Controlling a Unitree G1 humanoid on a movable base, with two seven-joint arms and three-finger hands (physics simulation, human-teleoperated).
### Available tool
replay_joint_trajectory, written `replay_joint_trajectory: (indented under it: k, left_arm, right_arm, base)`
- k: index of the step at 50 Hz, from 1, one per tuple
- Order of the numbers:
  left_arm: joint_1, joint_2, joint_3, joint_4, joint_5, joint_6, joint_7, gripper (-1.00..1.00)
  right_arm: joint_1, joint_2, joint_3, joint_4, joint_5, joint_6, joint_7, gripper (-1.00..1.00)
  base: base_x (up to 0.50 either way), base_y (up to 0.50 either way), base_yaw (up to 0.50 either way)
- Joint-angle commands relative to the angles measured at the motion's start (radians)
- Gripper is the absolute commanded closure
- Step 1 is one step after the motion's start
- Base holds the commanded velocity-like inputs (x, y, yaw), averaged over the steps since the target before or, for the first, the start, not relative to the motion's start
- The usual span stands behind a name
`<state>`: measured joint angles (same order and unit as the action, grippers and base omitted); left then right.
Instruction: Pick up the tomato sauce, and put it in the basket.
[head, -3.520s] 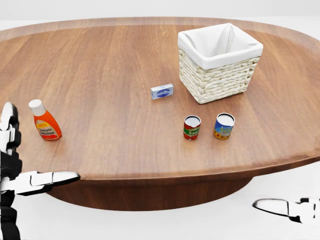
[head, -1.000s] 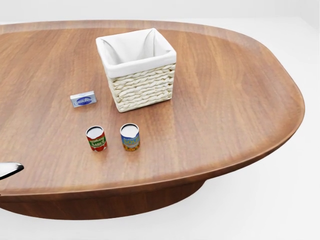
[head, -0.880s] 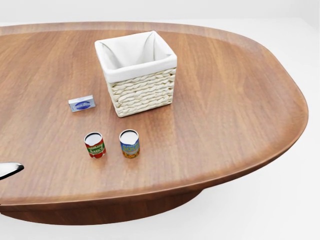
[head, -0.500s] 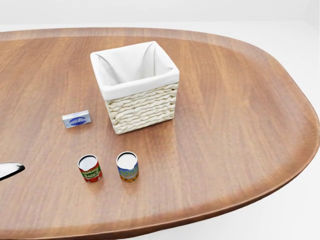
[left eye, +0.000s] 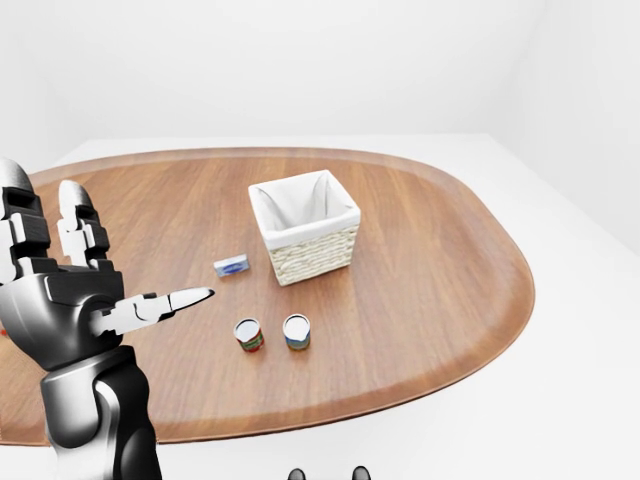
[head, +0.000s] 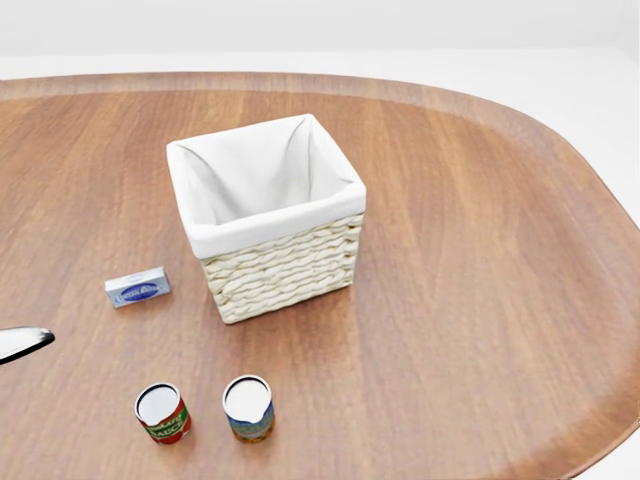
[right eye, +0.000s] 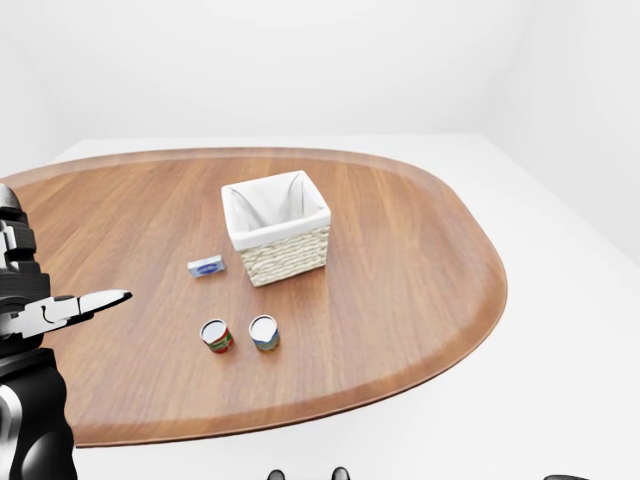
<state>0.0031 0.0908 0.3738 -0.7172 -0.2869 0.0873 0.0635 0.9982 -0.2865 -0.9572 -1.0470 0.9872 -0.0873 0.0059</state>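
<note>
- The left robot hand (left eye: 62, 295) is raised at the left side of the left-eye view, palm turned inward, holding nothing.
- Its fingers (left eye: 78, 222) stand upright and spread apart, while the thumb (left eye: 165, 304) juts out level toward the right of the view.
- The dark, glossy left forearm (left eye: 100, 420) rises from the bottom edge of that view up to the wrist.
- In the head view only a pale fingertip (head: 24, 343) of this hand shows, at the left edge.
- The right robot hand does not clearly show in any view.
</note>
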Motion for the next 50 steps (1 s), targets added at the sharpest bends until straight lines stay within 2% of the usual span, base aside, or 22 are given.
replay_joint_trajectory:
  k: [1,18,22,29,33,37,41,42,44,46,47,48,50]
  left_arm:
    - [0.001,-0.002,-0.003,-0.006,0.001,0.000,0.001,-1.00]
    - [-0.001,0.000,0.000,0.001,-0.001,0.000,0.001,-1.00]
    - [0.002,-0.002,-0.005,0.001,0.004,0.000,0.001,-1.00]
    - [0.002,-0.004,-0.010,-0.012,0.003,0.000,0.001,-1.00]
    - [0.009,-0.008,-0.048,-0.061,0.021,0.000,-0.017,-1.00]
    - [0.011,-0.004,-0.108,-0.166,0.032,0.000,-0.053,-1.00]
    - [0.035,0.011,-0.255,-0.242,0.182,0.000,-0.129,-1.00]
    - [0.023,0.007,-0.267,-0.232,0.210,0.000,-0.145,-1.00]
    - [-0.031,0.032,-0.295,-0.228,0.308,0.000,-0.173,-1.00]
    - [-0.105,0.067,-0.322,-0.198,0.381,0.000,-0.242,-1.00]
    - [-0.111,0.054,-0.320,-0.197,0.399,0.000,-0.260,-1.00]
    - [-0.161,0.068,-0.319,-0.183,0.430,0.000,-0.287,-1.00]
    - [-0.200,0.073,-0.330,-0.154,0.510,0.000,-0.311,-1.00]
  right_arm:
    - [0.015,-0.007,-0.004,0.000,0.010,0.000,-0.005,-1.00]
    - [-0.011,0.017,-0.022,0.000,0.010,0.000,-0.004,-1.00]
    - [-0.016,0.051,-0.061,0.000,0.059,0.000,0.031,-1.00]
    - [-0.043,0.063,-0.084,0.000,0.073,0.000,0.045,-1.00]
    - [-0.057,0.069,-0.099,0.000,0.081,0.000,0.052,-1.00]
    - [-0.056,0.054,-0.065,0.000,0.051,0.000,0.033,-1.00]
    - [-0.037,0.036,-0.036,0.000,0.029,0.000,0.011,-1.00]
    - [-0.032,0.035,-0.035,0.000,0.029,0.000,0.010,-1.00]
    - [-0.027,0.043,-0.048,0.000,0.048,0.000,0.018,-1.00]
    - [-0.036,0.040,-0.052,0.000,0.049,0.000,0.016,-1.00]
    - [-0.037,0.040,-0.053,0.000,0.050,0.000,0.016,-1.00]
    - [-0.052,0.026,-0.029,0.000,0.011,0.000,-0.003,-1.00]
    - [-0.045,0.013,-0.001,0.000,-0.011,0.000,-0.020,-1.00]
  base:
    - [0.36,0.00,0.00]
    - [0.35,0.00,0.00]
    - [0.03,0.00,0.00]
    - [0.00,0.00,0.00]
    - [0.00,0.00,0.00]
    - [0.00,0.00,0.00]
    - [0.00,0.00,0.00]
    - [0.00,0.00,0.00]
    - [0.00,0.00,0.00]
    - [0.00,0.00,0.00]
    - [0.00,0.00,0.00]
    - [0.00,0.00,0.00]
    - [0.00,0.00,0.00]
